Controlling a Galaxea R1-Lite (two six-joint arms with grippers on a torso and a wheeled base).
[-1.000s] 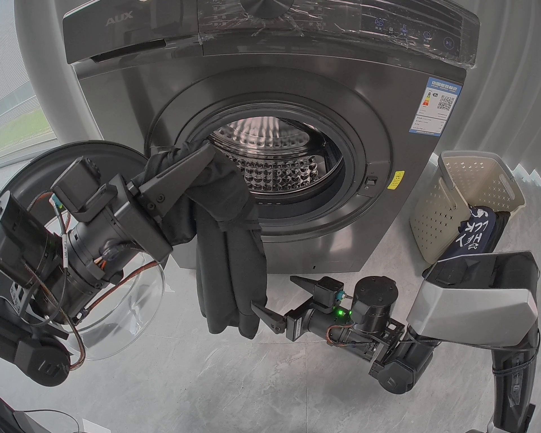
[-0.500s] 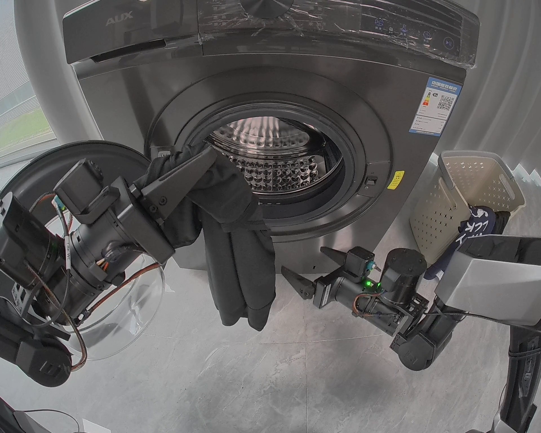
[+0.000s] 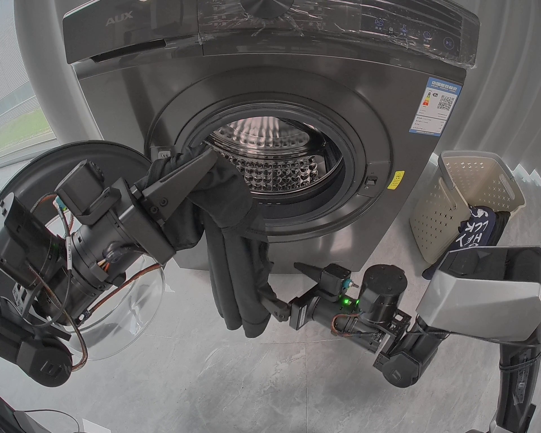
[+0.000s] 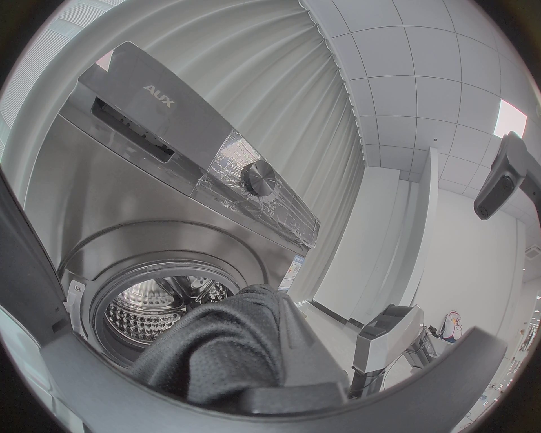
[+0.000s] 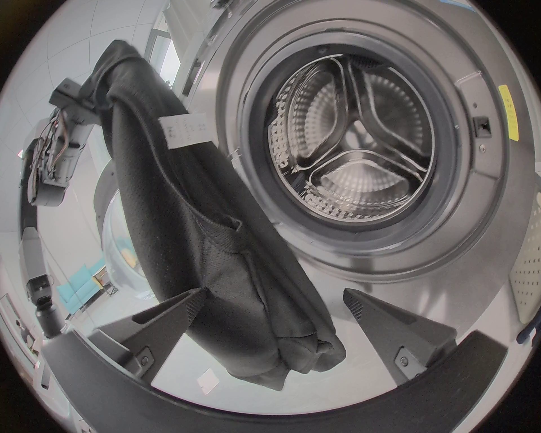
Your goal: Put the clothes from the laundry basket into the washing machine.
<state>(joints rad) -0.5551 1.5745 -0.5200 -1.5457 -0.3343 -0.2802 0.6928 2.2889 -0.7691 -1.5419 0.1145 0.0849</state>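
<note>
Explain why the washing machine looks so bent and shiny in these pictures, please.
Left wrist view: a fisheye lens bows the washing machine and curtain, with black corners. Right wrist view: same bulge. Head view: light glints off the steel drum and the plastic wrap on top.

the drum mouth (image 3: 282, 160) of the washing machine (image 3: 141, 96) is unblocked across its middle and right; the dark garment (image 3: 234, 253) pinched in the left gripper (image 3: 204, 162) hangs before its left rim. the swung-out door (image 3: 107, 153) walls off the left, and the right gripper (image 3: 282, 286) straddles the garment's hem below
</note>
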